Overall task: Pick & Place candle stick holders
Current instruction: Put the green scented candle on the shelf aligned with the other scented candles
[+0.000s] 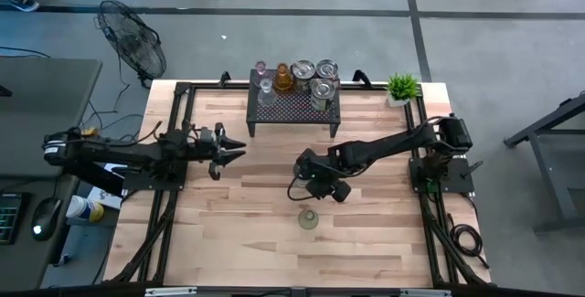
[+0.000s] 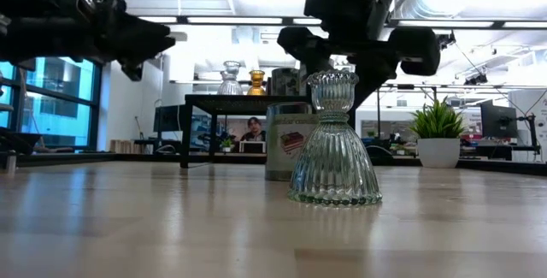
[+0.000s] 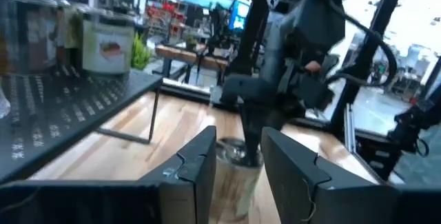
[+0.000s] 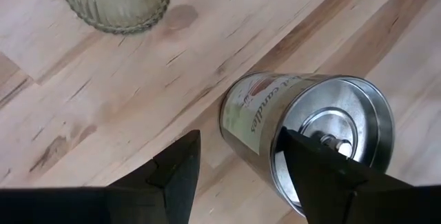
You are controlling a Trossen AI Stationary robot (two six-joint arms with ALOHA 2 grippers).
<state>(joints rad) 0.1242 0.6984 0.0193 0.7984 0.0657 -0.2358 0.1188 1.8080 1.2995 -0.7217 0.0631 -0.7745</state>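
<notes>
Two holders sit on the desk; right tool [image 4: 238, 172] hangs open over the tin holder [image 4: 306, 131], so I'd center first, then close.

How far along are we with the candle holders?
Six holders stand on the black rack; that leaves two to go if the rack is the goal, which I can't confirm. In hand: the right gripper hangs open over the silver tin holder on the table, not gripping it. Left: that tin and the ribbed glass holder nearby. The left gripper waits open, empty, near the rack.
</notes>
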